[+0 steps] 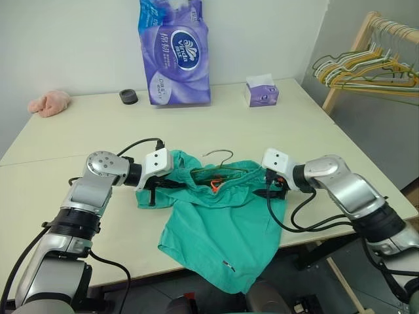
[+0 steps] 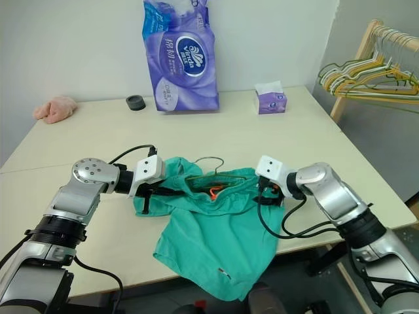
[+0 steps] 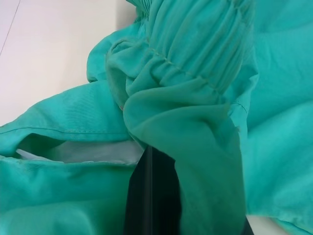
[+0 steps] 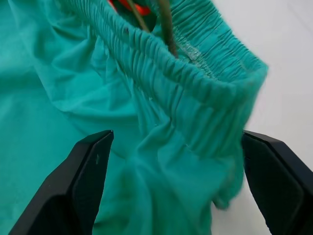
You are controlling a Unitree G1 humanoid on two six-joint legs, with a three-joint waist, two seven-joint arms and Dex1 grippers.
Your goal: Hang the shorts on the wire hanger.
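Shorts (image 1: pixel 219 229) lie at the table's (image 1: pixel 78 131) near edge, one leg hanging over it, with the wire hanger (image 1: pixel 219 163) inside the waistband and its hook showing on the far side. Left gripper (image 3: pixel 151 196) is clamped tight on the waistband's left end. Right gripper (image 4: pixel 176 183) stands wide, fingers (image 4: pixel 80 181) either side of the right waistband end, holding nothing. Right wrist view shows the hanger wire against the elastic. The purple tissue pack (image 1: pixel 173 52) carries a "Vinda" logo.

On my table (image 1: pixel 78 131): one shorts (image 1: pixel 216 229), one wire hanger (image 1: pixel 219 163), one tissue pack (image 1: pixel 175 52), one tissue box (image 1: pixel 262 91), one black roll (image 1: pixel 129 97), one pink cloth (image 1: pixel 50 103).
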